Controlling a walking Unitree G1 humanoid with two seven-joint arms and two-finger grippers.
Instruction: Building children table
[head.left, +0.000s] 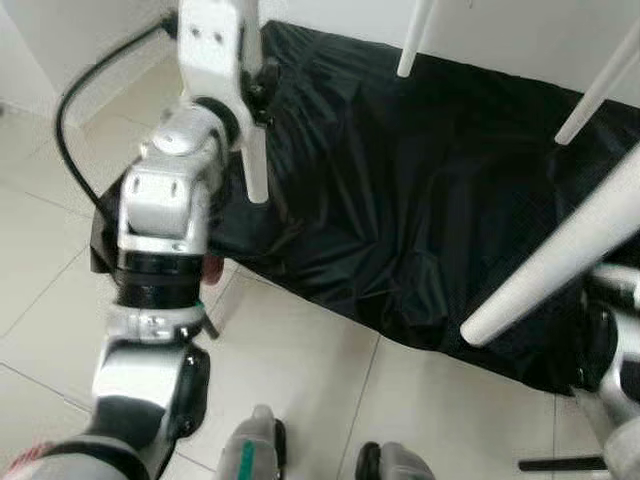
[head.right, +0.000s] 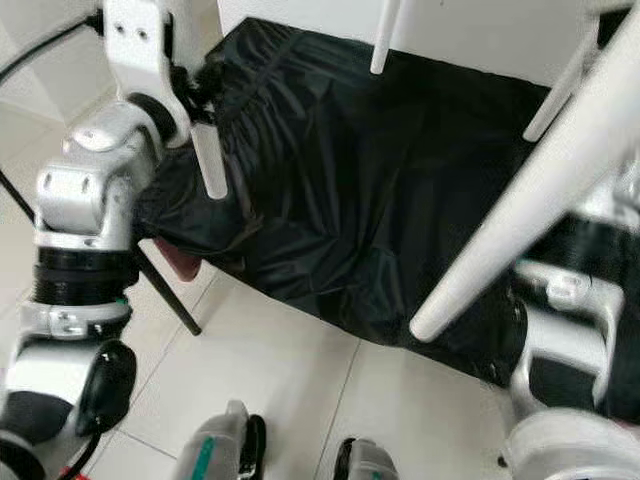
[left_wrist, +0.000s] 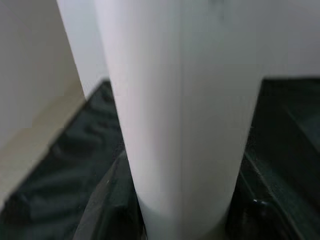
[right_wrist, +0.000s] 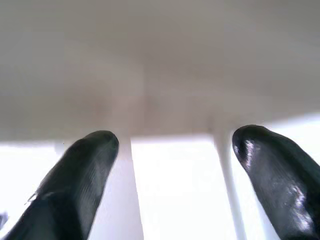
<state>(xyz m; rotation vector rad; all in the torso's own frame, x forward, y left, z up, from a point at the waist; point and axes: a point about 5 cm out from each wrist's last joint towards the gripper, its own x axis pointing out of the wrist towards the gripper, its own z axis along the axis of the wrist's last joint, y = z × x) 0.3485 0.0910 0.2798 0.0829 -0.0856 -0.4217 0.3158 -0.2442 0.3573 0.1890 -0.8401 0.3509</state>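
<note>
A white children's table is lifted off the floor with its legs hanging down. My left gripper (head.left: 258, 95), raised high on the left, is shut on one white table leg (head.left: 257, 170); in the left wrist view that leg (left_wrist: 180, 120) sits close between the dark fingers (left_wrist: 107, 210). A thick white leg (head.left: 560, 260) slants across the right foreground, and two more legs (head.left: 415, 40) hang further back. My right gripper (right_wrist: 182, 155) is open under the white underside of the table (right_wrist: 160, 75), its fingers (right_wrist: 85, 170) wide apart. The right arm (head.left: 615, 350) is raised on the right.
A black cloth (head.left: 400, 200) covers a low bulky thing against the wall. A black cable (head.left: 70, 130) loops on the left. Pale floor tiles (head.left: 300, 380) lie in front, with my feet (head.left: 260, 450) at the bottom edge. A thin black rod (head.right: 165, 290) leans by the cloth.
</note>
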